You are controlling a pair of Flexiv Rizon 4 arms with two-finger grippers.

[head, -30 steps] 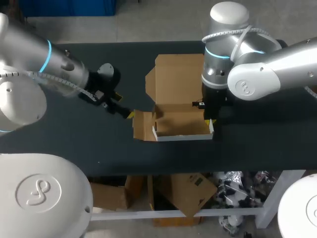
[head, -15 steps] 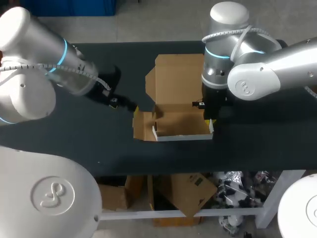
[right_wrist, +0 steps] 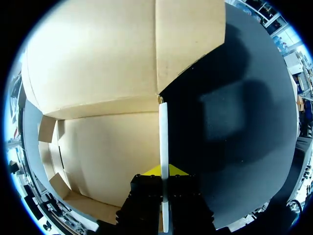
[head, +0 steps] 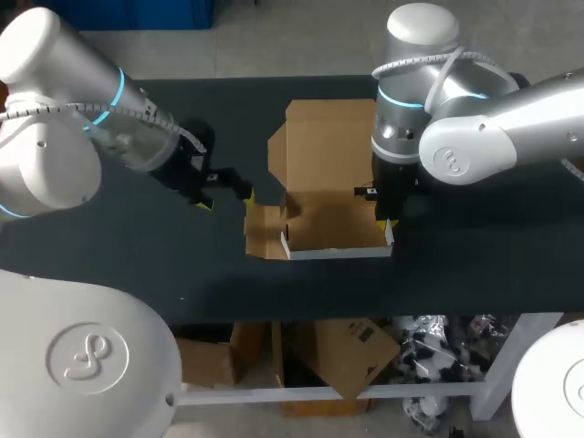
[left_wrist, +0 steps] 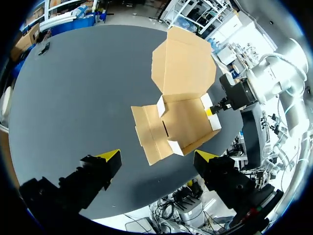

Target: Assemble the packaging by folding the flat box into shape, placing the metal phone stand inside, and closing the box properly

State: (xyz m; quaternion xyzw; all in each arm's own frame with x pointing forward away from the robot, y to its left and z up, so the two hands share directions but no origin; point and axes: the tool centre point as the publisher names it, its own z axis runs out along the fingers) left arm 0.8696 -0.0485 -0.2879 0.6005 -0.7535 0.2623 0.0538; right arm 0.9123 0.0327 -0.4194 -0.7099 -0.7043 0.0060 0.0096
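Head view: my right arm (head: pixel 474 137) sits over the right pincer (head: pixel 387 219). Only a speck of yellow shows at the box (head: pixel 333 228) wall, so I can't read the grip from there. The arm covers the lid's right edge too. Right wrist view: the white wall runs down between the fingers and the yellow tips show on both sides of it. The box's far corners are in view inside the rim. Left wrist view: left pincer (left_wrist: pixel 157 156) finger bases are cut off by the rim.

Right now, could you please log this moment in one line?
box: partly folded, lid open | right gripper: shut on box wall | left gripper: open, clear of box
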